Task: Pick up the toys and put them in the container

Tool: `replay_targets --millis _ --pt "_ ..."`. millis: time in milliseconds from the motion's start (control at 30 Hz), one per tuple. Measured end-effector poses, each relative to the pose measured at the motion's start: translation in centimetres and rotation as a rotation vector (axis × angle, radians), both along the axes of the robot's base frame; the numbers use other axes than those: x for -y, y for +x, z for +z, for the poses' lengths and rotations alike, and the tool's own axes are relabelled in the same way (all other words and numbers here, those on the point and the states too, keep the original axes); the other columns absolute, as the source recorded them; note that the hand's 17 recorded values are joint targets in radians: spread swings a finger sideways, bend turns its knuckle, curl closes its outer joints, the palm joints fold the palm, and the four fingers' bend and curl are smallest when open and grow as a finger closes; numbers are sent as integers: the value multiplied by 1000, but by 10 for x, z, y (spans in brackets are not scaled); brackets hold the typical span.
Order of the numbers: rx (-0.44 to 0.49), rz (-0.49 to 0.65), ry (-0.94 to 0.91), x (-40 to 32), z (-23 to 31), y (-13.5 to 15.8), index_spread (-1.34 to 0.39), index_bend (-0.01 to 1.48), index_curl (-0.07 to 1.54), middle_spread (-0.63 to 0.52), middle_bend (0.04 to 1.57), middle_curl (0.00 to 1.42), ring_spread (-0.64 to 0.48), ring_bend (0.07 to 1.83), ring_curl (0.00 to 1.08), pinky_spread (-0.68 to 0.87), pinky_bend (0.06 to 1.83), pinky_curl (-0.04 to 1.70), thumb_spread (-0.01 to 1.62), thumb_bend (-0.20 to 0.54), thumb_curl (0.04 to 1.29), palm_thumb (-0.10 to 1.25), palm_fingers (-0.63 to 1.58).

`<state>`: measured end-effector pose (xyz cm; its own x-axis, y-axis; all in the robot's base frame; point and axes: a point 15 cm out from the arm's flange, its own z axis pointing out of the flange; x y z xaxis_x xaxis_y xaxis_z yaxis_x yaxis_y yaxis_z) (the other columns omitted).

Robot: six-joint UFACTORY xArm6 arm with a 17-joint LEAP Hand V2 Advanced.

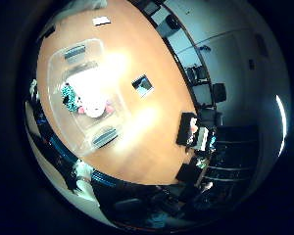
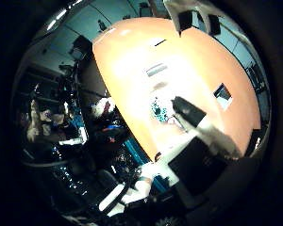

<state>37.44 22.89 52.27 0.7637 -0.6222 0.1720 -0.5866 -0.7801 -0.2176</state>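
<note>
Clear container (image 1: 56, 73) on wooden table (image 1: 152, 142), toys (image 1: 85, 103) inside, robot hand (image 2: 203, 127) above, grip state unclear

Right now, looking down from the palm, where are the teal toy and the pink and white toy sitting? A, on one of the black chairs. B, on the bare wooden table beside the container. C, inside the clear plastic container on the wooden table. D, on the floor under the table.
C: the teal toy and the pink and white toy lie within the walls of the clear plastic container on the wooden table.
</note>
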Motion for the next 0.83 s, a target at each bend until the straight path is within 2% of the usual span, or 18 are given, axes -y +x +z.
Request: replay_targets --millis 100,267,633,833 --pt "-15 -13 28 7 2 2 -505 187 458 -161 269 464 -33 494 348 314 788 245 1057 -32 376 736 206" --pt "-40 -36 64 24 2 8 -496 176 388 -104 228 406 61 431 297 399 704 196 1056 -28 331 656 214" --pt "-8 -112 82 81 19 13 -485 178 323 -94 193 353 71 399 255 403 601 169 1060 -23 304 637 263" --pt "-40 -152 75 119 0 6 -482 178 316 -98 197 342 57 386 239 399 554 164 1061 -23 303 637 294"
